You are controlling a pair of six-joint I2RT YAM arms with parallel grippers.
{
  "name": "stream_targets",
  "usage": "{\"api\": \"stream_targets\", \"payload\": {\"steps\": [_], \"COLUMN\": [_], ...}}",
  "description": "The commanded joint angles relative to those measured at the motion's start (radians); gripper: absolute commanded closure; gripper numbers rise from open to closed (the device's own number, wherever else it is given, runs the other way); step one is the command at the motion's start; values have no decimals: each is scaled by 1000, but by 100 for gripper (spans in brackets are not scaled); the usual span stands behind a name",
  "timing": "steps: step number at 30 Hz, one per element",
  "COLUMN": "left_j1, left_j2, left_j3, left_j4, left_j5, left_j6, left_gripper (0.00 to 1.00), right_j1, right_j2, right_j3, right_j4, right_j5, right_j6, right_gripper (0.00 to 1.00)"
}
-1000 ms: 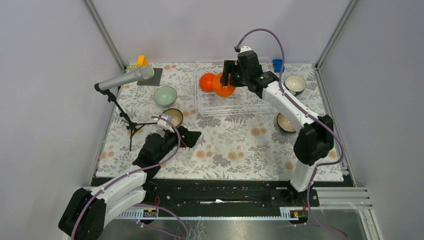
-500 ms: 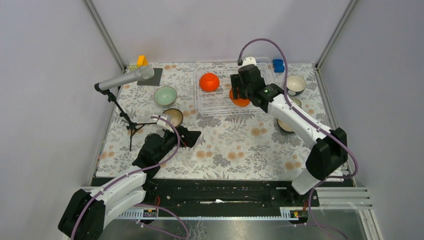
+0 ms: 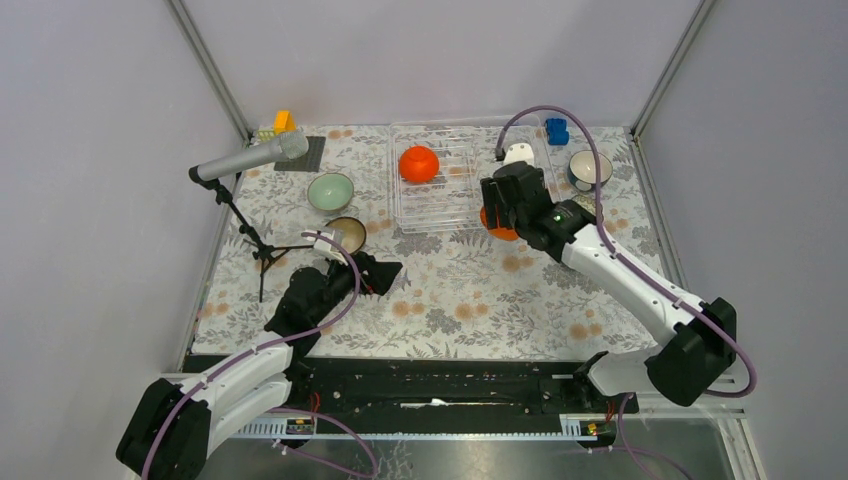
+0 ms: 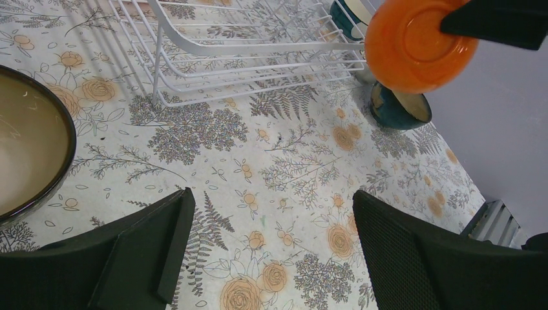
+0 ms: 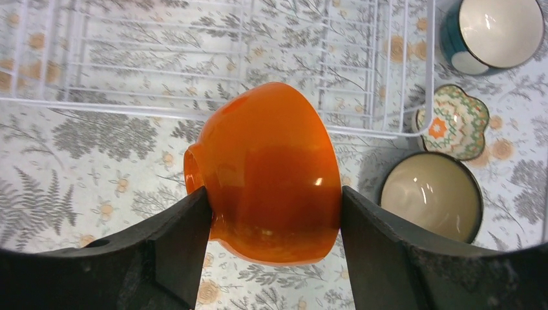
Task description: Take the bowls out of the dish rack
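My right gripper (image 3: pixel 500 214) is shut on a bright orange bowl (image 5: pixel 271 174), held on its side in the air just in front of the near right corner of the wire dish rack (image 3: pixel 398 212). The bowl also shows in the left wrist view (image 4: pixel 420 42). A second orange bowl (image 3: pixel 419 163) lies upside down in the rack. My left gripper (image 3: pixel 385 272) is open and empty, low over the tablecloth, beside a dark-rimmed cream bowl (image 3: pixel 346 233). A mint green bowl (image 3: pixel 330 190) sits left of the rack.
A teal bowl (image 5: pixel 494 29), a small flower-patterned dish (image 5: pixel 452 123) and a dark bowl with a cream inside (image 5: pixel 430 194) sit right of the rack. A microphone on a stand (image 3: pixel 250 158) is at left. A blue block (image 3: pixel 556 130) and a yellow block (image 3: pixel 284 121) stand at the back.
My right arm has lifted one orange bowl away from the other and carried it toward me and to the right, out over the rack's near right corner. The left arm has not moved.
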Motion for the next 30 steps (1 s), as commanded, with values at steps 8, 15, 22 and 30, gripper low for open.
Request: {"api": "stream_targets", "payload": {"steps": [8,15,22,30], "left_j1": [-2,-2,-2,-2], "left_j2": [-6,-12,-31,-29], "left_j3": [39,37,34,36], "left_j4": [26,23,12,10], "left_j5": [-4,-5,-24,-24], "left_j6": [11,12,14,15], "left_gripper": [3,3,2,2], "right_j1": [131,202,229,260], "right_j2": [111,261,450,495], "right_j3": [-40,-4,35,28], "right_j4": [-77,-152,-237,-215], "right_j5": [343,526,641,545], "right_j6": [25,39,119,111], "right_gripper": [61,61,62,17]}}
